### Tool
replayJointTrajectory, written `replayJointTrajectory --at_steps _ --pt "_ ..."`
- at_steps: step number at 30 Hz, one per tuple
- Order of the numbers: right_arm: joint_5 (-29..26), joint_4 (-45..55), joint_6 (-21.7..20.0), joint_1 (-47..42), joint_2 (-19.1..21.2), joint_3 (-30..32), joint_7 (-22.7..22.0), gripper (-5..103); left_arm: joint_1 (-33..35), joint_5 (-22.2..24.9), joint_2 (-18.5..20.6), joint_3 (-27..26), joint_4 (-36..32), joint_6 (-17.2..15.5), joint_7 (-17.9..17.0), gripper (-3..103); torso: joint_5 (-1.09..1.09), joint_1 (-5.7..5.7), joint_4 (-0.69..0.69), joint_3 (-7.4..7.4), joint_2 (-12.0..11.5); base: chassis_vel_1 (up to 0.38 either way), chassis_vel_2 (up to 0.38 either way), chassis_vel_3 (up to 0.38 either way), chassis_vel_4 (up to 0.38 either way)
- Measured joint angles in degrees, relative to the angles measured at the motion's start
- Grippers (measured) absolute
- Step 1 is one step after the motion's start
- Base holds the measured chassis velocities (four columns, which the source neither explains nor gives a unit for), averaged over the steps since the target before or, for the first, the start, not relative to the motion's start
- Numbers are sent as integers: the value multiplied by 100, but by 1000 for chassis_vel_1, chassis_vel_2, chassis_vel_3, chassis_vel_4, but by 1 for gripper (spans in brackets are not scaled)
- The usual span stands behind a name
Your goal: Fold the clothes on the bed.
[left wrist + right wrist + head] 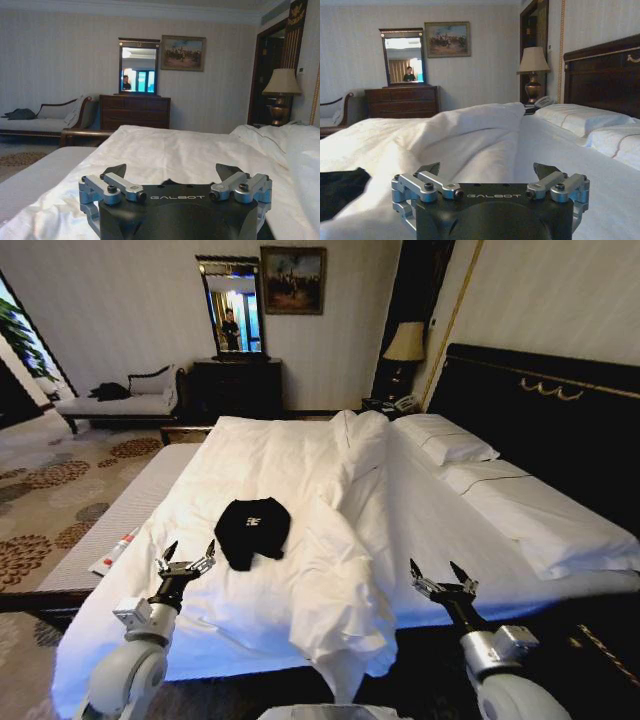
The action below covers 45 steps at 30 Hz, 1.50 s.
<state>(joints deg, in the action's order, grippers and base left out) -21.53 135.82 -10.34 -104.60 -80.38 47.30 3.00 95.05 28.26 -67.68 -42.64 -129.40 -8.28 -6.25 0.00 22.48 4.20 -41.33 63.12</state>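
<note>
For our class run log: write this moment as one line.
T-shirt: flat on bed, untouched | left claw: open, beside it | right claw: open, past the duvet

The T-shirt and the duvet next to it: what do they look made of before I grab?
The T-shirt looks like soft matte black knit, probably cotton: it lies limp and spread flat. The duvet looks like padded white woven cloth with a slight sheen, bunched in thick, rounded folds. Both grippers, left gripper and right gripper, hover open near the bed's long side.
</note>
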Motion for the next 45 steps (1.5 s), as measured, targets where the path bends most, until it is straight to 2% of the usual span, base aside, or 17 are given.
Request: replayJointTrajectory --at_steps 7,11,12,14,16,20,25,30,38,45 --pt "-405 267 -241 -30 19 -33 -133 100 2 0 -9 -2 3 4 4 100 -1 0 1 0 0 121 194 -135 -193" --pt "-1227 698 -983 -40 207 -22 -355 100 7 -9 -25 -2 15 7 5 100 -3 0 0 0 0 48 70 -49 -62" --pt "-1227 698 -983 -40 207 -22 -355 100 7 -9 -25 -2 15 7 5 100 -3 0 0 0 0 0 0 0 0" --pt "-1497 749 -1259 -7 324 18 -427 100 10 -13 -30 1 18 8 8 100 -1 0 0 0 0 0 0 0 0" --pt "-1623 725 -1619 115 577 68 -496 100 18 -16 -35 3 19 12 14 100 3 0 0 0 0 0 0 0 0" --pt "-1815 533 -1948 247 878 55 -594 100 18 -16 -31 3 31 14 18 100 2 0 0 0 -1 0 0 0 0" --pt "-1612 68 -2042 552 1189 -51 -652 100 33 -16 -1 -5 37 15 15 100 0 0 0 0 -1 0 0 0 0" --pt "-1897 81 -2216 681 1338 -96 -749 100 -16 -53 23 46 57 -6 -9 100 1 0 1 0 0 0 0 0 0" --pt "-1711 15 -2337 697 1597 -414 -812 100 -94 -140 80 146 65 -28 -61 100 0 0 0 0 0 0 0 0 0" --pt "-2025 -57 -2607 736 1849 -681 -989 100 -126 -158 146 162 71 -27 -62 100 0 0 0 0 0 0 0 0 0"
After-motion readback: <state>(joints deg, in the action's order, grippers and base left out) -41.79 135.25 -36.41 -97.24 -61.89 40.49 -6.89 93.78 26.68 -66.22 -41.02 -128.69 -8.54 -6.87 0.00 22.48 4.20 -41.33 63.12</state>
